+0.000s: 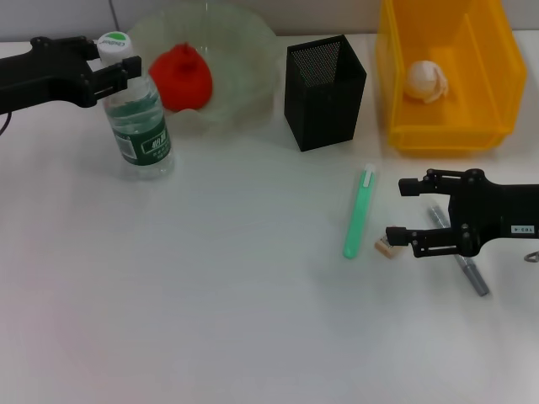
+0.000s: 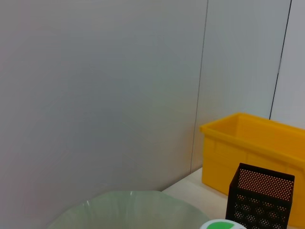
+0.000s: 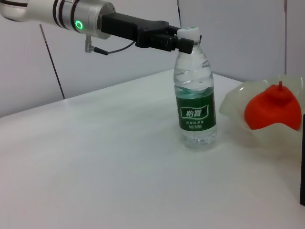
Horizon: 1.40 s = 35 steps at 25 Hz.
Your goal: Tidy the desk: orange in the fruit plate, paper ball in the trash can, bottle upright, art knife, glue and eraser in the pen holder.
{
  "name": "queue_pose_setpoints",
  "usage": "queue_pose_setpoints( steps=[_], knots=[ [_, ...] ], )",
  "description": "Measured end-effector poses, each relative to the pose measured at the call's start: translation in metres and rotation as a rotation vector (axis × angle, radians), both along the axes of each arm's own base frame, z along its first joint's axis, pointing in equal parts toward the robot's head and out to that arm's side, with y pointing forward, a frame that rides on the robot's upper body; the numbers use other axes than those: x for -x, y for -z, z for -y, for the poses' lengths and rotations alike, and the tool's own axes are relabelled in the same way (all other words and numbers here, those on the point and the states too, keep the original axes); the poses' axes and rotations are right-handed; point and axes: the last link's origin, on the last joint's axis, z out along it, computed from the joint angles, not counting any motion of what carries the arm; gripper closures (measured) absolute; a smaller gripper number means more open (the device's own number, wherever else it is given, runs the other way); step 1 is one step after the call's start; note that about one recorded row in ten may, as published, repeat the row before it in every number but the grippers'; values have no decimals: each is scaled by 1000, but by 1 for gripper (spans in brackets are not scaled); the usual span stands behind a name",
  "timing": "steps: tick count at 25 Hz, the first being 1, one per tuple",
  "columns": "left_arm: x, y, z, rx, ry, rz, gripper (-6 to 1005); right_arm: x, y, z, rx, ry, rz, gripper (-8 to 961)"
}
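Observation:
The bottle [image 1: 140,122] stands upright at the back left; my left gripper [image 1: 116,73] is shut on its neck under the cap, as the right wrist view shows with the bottle [image 3: 195,105] and that gripper [image 3: 183,42]. The orange [image 1: 181,77] lies in the fruit plate [image 1: 236,50]. The paper ball [image 1: 425,80] lies in the trash can [image 1: 446,135]. The pen holder [image 1: 324,84] stands between them. A green art knife [image 1: 358,210] and the eraser [image 1: 386,247] lie on the desk. My right gripper [image 1: 408,210] is open, just right of both. A grey stick [image 1: 472,273] lies under it.
The left wrist view shows the plate rim [image 2: 128,202], the trash can [image 2: 252,152], the pen holder [image 2: 262,195] and the bottle cap [image 2: 219,225] before a grey wall. The white desk [image 1: 210,295] spreads in front.

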Motion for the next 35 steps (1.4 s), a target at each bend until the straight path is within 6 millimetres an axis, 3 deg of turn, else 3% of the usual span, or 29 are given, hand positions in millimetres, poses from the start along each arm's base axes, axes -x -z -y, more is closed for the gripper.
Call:
queue_pose_setpoints(
  steps=[26,31,35],
  knots=[
    [5,2,-2,-16,-30,8,545,3,0,-3,0,-1,-1,127],
    [-2,-3,-1,-21,-3,45,313,2,0,-3,0,-1,0,127],
    [-13,-18,7,-10,59,157,227,3,0,-3,-1,-1,0,127]
  ],
)
